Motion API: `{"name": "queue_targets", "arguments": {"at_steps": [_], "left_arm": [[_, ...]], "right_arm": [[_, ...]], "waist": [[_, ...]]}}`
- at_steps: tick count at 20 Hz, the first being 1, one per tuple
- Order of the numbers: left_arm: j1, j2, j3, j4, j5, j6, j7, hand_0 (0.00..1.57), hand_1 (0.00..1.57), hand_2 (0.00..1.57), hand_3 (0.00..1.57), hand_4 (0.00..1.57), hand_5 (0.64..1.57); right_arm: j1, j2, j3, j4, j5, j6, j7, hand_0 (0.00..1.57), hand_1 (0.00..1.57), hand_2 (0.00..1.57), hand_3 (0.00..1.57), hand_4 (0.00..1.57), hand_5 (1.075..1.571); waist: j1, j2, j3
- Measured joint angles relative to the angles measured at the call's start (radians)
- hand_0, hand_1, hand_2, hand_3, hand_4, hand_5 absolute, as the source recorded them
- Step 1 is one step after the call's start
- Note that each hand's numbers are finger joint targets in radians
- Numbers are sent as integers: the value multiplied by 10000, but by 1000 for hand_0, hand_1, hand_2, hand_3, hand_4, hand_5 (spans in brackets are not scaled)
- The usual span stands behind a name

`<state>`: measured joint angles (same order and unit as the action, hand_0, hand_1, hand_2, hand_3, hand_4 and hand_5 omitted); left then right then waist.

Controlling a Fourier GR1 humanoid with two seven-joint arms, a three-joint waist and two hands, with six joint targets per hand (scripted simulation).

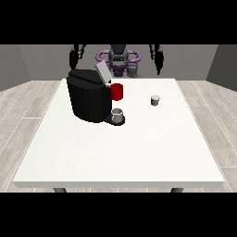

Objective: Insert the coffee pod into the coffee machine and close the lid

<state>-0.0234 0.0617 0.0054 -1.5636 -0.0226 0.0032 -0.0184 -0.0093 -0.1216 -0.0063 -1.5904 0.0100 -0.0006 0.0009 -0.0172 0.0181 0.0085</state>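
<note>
The coffee pod (155, 100), a small grey cup with a pale top, stands upright on the white table (139, 152), at about two o'clock from the table's middle and apart from everything else. No hand touches it.

At nine o'clock from the pod, well apart, sits the black coffee machine (88, 99). Its grey lid (103, 74) is tilted up and open at the machine's top. A red part (117, 91) shows on the machine's front, on the side facing the pod. Below it, at six o'clock from the red part, a grey cup (117, 114) rests on the machine's dark base.

At twelve o'clock, beyond the far edge of the table, the robot (119, 59) stands with both arms hanging. The hand at the view's right (159, 61) is at about twelve o'clock from the pod, off the table and well apart from it. The hand at the view's left (74, 58) hangs above and behind the machine. I cannot tell how the fingers of either hand lie.
</note>
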Motion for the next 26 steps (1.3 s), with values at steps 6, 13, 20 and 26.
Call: {"name": "queue_targets", "arguments": {"at_steps": [6,13,20,26], "left_arm": [[-45,1341,-134,-4,-550,-1118,-465,0,0,0,0,0,1571],[-1215,3331,427,1163,-1489,-1964,-860,0,0,0,0,0,1571],[-2579,4269,610,2887,-2382,-2296,-751,0,0,0,0,0,1571],[-3460,4744,705,4648,-3012,-2514,-1344,0,0,0,0,0,1571]], "right_arm": [[-38,115,-245,481,-265,84,-79,0,0,0,0,0,1571],[-478,330,35,218,954,-1028,-459,0,0,0,0,0,1571],[-930,641,657,-58,1600,-1325,-309,0,0,0,0,0,1571],[-1447,858,742,-174,1676,-1444,90,0,0,0,0,0,1571]], "waist": [[145,-127,-64],[-659,729,-85],[-1366,1466,-89],[-1582,2127,-90]]}}
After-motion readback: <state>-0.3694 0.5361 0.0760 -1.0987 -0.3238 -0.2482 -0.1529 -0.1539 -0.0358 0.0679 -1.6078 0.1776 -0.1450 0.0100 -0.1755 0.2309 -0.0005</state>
